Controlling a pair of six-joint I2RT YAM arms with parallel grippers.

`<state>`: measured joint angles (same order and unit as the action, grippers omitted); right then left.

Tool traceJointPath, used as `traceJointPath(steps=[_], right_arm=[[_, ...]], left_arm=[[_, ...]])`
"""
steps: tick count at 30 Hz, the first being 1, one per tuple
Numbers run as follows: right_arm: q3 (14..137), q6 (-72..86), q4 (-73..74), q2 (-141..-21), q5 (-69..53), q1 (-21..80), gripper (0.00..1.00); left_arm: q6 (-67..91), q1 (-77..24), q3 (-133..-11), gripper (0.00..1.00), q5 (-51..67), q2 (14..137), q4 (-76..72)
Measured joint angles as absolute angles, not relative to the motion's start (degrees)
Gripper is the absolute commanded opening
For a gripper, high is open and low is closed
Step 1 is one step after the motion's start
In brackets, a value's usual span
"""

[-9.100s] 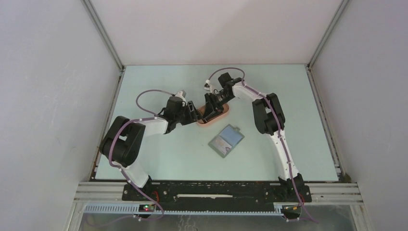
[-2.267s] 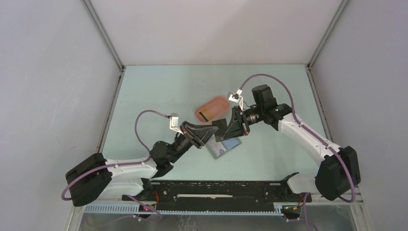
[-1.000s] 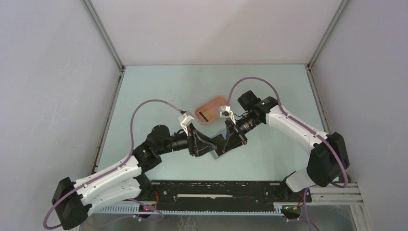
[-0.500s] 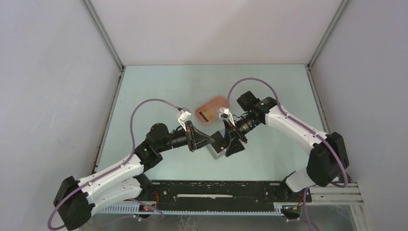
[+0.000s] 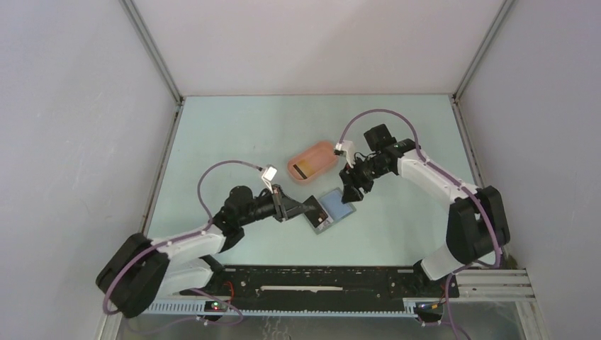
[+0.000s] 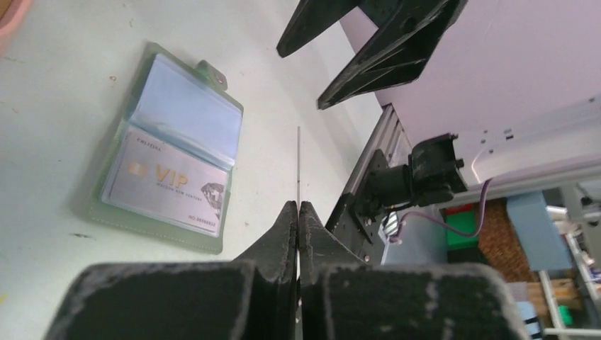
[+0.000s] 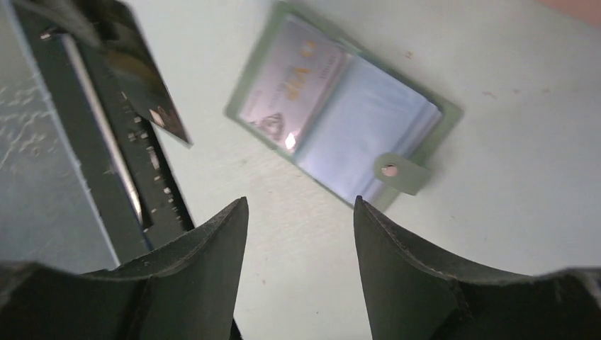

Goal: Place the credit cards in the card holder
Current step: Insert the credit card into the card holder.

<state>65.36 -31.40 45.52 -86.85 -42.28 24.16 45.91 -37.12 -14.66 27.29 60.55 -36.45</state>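
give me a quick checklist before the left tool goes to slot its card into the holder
1. Card held firmly: ok. The left tool is shut on the card.
2. Right tool free of the card: ok. The right tool is open and holds nothing.
3. Holder open: ok. The card holder lies opened out on the table.
4. Free pocket: ok. The VIP card fills one side; the side by the tab looks empty.
5. Card lined up with the pocket: not ok. It is off to the holder's side.
6. Clear path: cannot tell. The right tool hangs over the holder.
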Motion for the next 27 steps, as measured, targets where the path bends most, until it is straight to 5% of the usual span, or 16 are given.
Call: traceJointPath(steps=[13, 27], right_arm=[[65.3, -22.6, 40.7, -100.3, -30.7, 24.1, 0.64], [67.2, -20.1, 40.6, -106.0, -28.9, 24.0, 0.59]], left_arm=[[61.3, -33.9, -14.5, 0.0, 28.9, 96.9, -69.8], [65.7, -34.0, -13.3, 0.0, 25.5, 105.2, -77.5]])
